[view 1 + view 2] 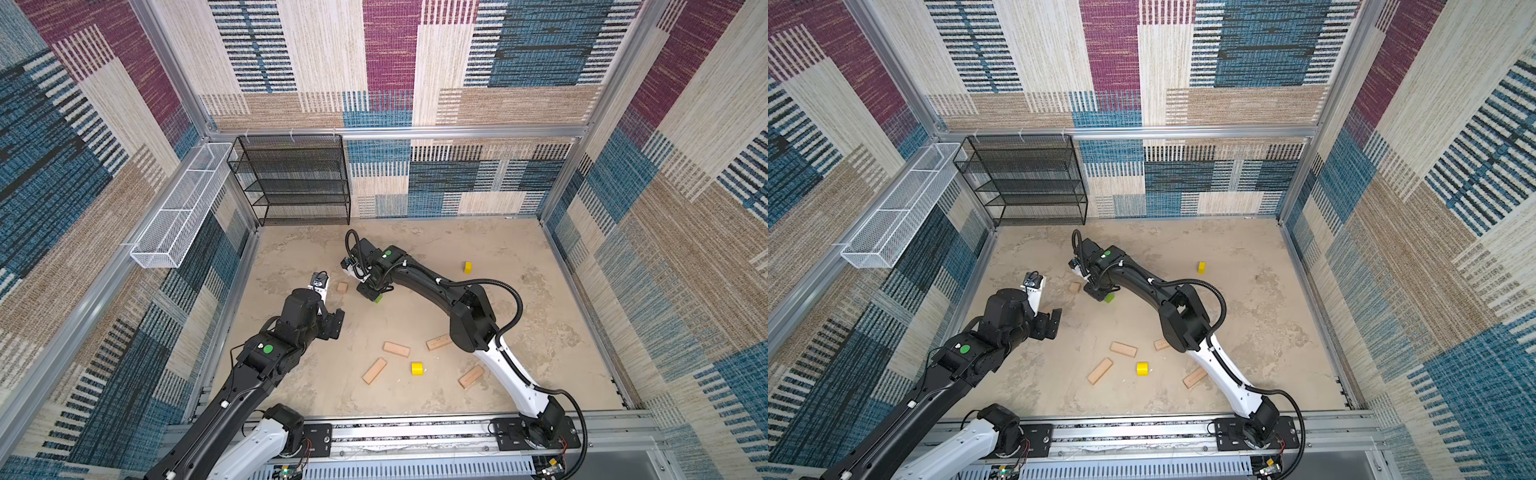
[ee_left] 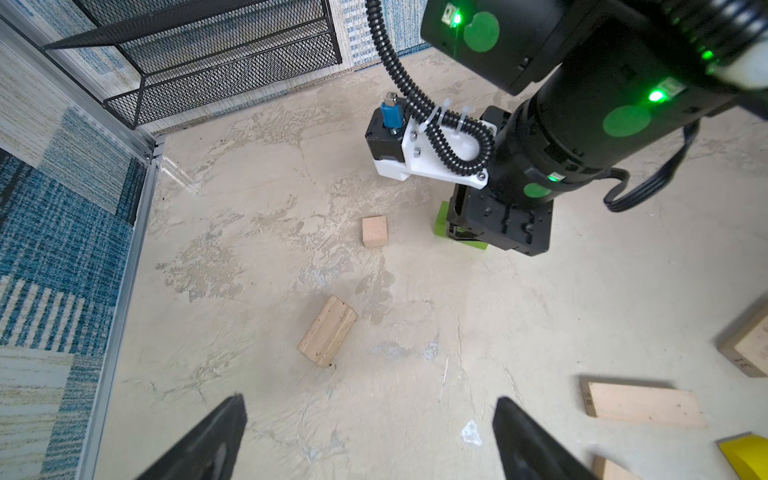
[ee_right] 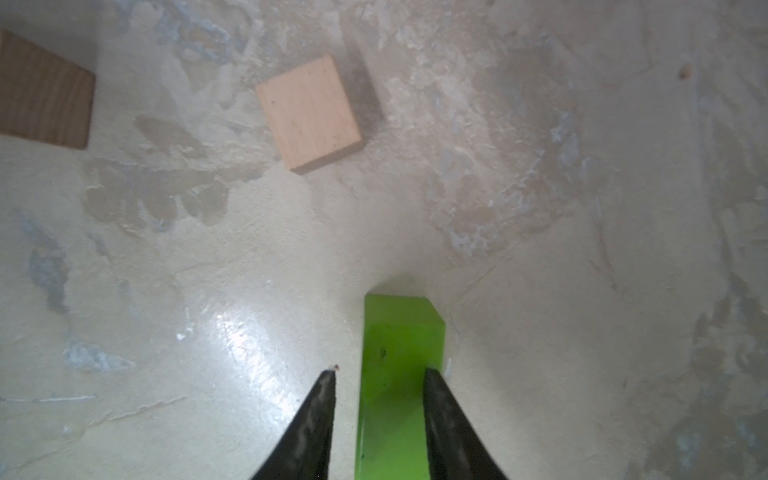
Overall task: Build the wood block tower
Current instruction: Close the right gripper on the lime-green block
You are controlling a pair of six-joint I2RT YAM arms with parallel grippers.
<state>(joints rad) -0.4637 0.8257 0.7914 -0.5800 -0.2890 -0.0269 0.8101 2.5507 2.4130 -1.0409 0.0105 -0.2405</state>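
Note:
The wood blocks lie singly on the beige floor, and no tower is in view. My right gripper (image 1: 370, 293) (image 3: 379, 370) is down at the lime-green brick (image 1: 378, 297) (image 3: 399, 332). Its jaws straddle the brick, one finger against it and the other with a small gap. A tan cube (image 1: 342, 287) (image 3: 309, 112) sits just to its left. My left gripper (image 1: 332, 322) (image 2: 370, 400) hangs wide open over bare floor, short of a tan plank (image 2: 327, 330). More planks (image 1: 396, 349) (image 1: 375, 370) and a yellow piece (image 1: 417, 368) lie nearer the front.
A second yellow piece (image 1: 468, 267) stands at the right rear. Two tan planks (image 1: 438, 343) (image 1: 471, 376) lie beside the right arm. A black mesh shelf (image 1: 291, 178) stands at the back left, with a white wire basket (image 1: 178, 208) on the left wall.

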